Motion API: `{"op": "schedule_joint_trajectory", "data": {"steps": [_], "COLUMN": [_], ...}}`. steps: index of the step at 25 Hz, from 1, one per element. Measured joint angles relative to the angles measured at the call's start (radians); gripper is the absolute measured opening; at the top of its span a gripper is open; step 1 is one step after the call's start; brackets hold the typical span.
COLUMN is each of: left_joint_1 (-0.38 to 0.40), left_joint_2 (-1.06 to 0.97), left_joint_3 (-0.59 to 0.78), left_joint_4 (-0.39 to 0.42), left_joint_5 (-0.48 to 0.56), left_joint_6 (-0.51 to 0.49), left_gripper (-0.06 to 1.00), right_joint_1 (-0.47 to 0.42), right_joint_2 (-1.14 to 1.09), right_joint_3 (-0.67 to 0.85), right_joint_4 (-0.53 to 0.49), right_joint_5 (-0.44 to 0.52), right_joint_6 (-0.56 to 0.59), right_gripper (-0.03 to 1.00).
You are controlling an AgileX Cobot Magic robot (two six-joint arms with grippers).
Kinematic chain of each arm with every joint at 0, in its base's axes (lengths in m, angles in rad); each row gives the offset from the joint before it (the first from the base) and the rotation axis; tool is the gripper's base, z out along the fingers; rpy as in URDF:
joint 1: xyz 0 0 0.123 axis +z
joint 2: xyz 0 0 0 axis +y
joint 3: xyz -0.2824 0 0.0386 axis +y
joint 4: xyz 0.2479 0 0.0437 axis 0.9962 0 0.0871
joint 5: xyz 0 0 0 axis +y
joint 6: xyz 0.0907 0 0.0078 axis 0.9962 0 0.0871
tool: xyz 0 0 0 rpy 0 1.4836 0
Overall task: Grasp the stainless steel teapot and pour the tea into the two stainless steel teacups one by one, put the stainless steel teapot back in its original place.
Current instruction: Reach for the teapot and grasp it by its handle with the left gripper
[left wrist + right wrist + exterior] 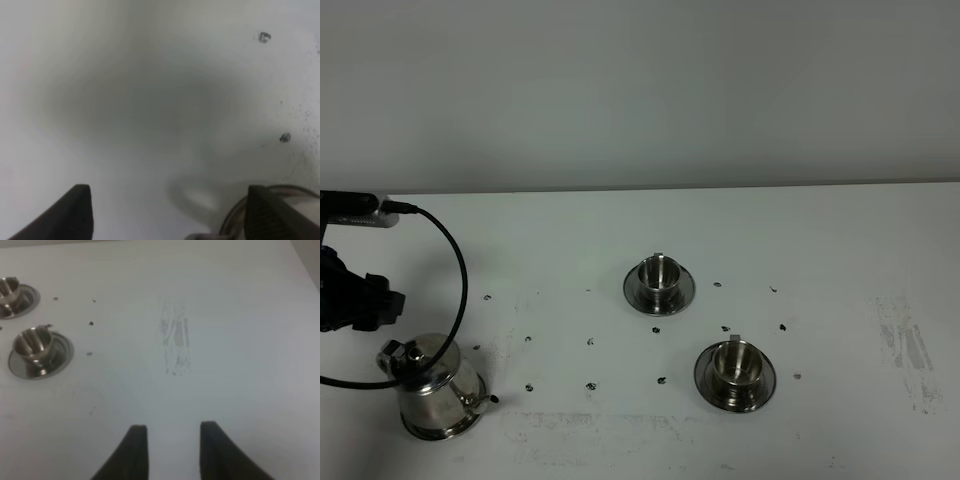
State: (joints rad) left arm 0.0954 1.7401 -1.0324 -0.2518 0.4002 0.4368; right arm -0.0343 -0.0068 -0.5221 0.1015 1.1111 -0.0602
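my left gripper [169, 190] is spread wide and holds nothing. it hangs over bare desk [570, 230] just behind and to the left of the stainless steel teapot [432, 385], which stands on its wide base [440, 432] at the front left corner. in the left wrist view only a blurred curve of steel shows beside one finger, so i judge the pot is off to one side of my jaws, not between them. its handle [390, 353] faces my left arm and its spout [486, 400] points away, towards the two teacups [660, 272] [734, 362] on their saucers mid-desk. my right gripper [172, 429] is parted a little, empty, far right, well away from the pot. so the grasp falls to the left arm, coming at the handle.
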Motion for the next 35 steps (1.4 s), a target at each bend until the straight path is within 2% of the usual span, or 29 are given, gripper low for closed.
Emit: {"op": "schedule_joint_trajectory", "data": {"steps": [9,20,24,35], "left_joint_1": [0.000,0.001,0.001,0.001], "left_joint_2": [0.052,0.056,0.060,0.060], "left_joint_3": [0.003,0.003,0.003,0.003], "left_joint_4": [-0.036,-0.033,0.001,0.097], "left_joint_5": [0.002,0.084,0.144,0.221], "left_joint_6": [-0.009,-0.062,-0.062,-0.062], "left_gripper": [0.64,0.64,0.64,0.64], "right_joint_1": [0.000,0.000,0.000,0.000], "right_joint_2": [0.000,0.000,0.000,0.000], "right_joint_3": [0.000,0.000,0.000,0.000], "right_joint_4": [0.000,0.000,0.000,0.000], "right_joint_5": [0.000,0.000,0.000,0.000], "right_joint_6": [0.000,-0.001,-0.001,0.001], "right_gripper": [0.24,0.24,0.24,0.24]}}
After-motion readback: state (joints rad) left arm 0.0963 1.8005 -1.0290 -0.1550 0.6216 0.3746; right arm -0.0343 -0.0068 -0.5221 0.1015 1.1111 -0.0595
